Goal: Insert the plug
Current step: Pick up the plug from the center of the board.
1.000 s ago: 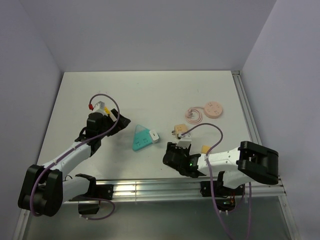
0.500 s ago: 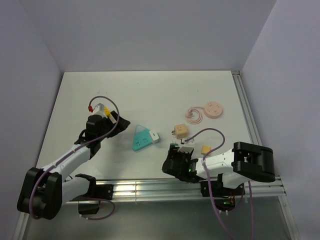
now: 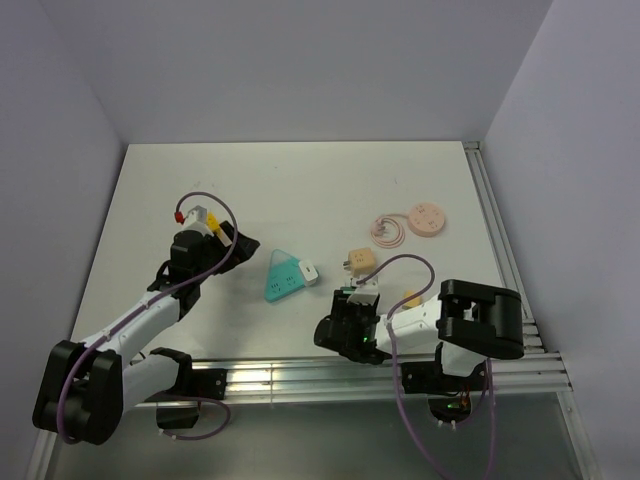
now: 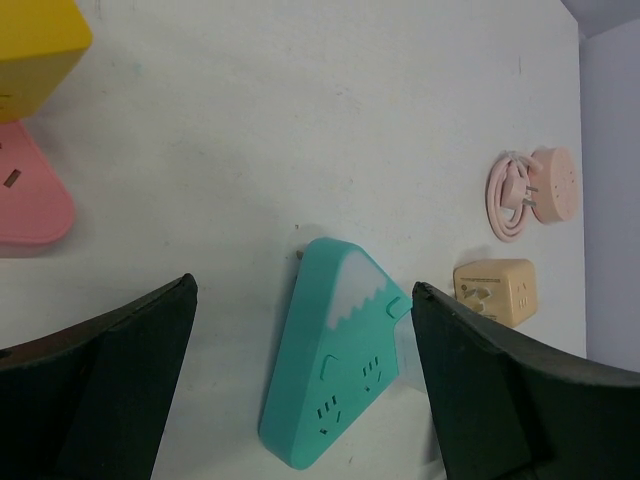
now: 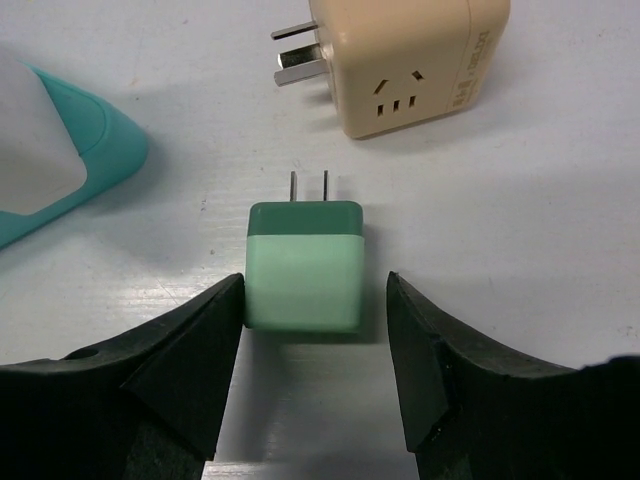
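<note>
A small green two-prong plug [image 5: 305,265] lies flat on the table, prongs pointing away from my right wrist. My right gripper [image 5: 315,292] is open, with one finger on each side of the plug's rear end. In the top view this gripper [image 3: 345,312] is near the front edge, with the plug [image 3: 348,291] just beyond it. A teal triangular socket block [image 3: 284,276] lies left of it on the table. My left gripper [image 4: 300,400] is open and empty, and the socket block [image 4: 340,365] lies beyond its fingers. In the top view the left gripper [image 3: 236,244] is left of the block.
A beige cube adapter [image 3: 360,261] lies just beyond the plug [image 5: 405,60]. A pink round device with a coiled cable [image 3: 420,220] is at the right. A small yellow piece [image 3: 411,298] lies by the right arm. A metal rail [image 3: 300,375] runs along the front edge.
My right gripper has turned a little, almost in place. The left arm has barely shifted.
</note>
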You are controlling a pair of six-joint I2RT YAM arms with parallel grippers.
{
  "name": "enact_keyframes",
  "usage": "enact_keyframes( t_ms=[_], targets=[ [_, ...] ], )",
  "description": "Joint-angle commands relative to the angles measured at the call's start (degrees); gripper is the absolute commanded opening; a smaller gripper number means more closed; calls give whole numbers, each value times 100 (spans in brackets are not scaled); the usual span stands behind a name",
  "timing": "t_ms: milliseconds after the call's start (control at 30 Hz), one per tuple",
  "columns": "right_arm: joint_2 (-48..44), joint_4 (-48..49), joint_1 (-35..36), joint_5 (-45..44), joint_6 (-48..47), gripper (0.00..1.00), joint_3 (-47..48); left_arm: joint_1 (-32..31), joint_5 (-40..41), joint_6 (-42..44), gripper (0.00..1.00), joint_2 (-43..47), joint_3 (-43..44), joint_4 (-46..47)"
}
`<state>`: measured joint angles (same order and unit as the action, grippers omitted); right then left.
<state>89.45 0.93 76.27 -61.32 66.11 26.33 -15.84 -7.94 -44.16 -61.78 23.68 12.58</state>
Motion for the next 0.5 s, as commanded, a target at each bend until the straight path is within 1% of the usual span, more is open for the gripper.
enact_keyframes(
  t_ms=[0, 167, 267, 300, 367, 433, 467],
  targets=[
    [327, -313, 63, 727, 131, 65, 30, 10, 56, 127, 94, 96, -13, 201],
    [591, -190, 64, 796, 52, 61, 66, 10, 47, 136, 94, 43, 5, 201],
    [618, -163, 72, 815, 43, 53, 100, 10, 47, 145, 94, 17, 5, 192],
    [609, -155, 72, 815, 25, 47, 92, 19, 56, 153, 94, 17, 5, 192],
    [565, -128, 72, 832, -10, 42, 57, 10, 48, 153, 94, 8, 5, 201],
    [495, -215, 63, 832, -45, 35, 83, 10, 56, 153, 94, -10, 14, 201],
    [468, -294, 72, 841, -89, 18, 170, 10, 65, 162, 94, -10, 22, 184]
  ],
)
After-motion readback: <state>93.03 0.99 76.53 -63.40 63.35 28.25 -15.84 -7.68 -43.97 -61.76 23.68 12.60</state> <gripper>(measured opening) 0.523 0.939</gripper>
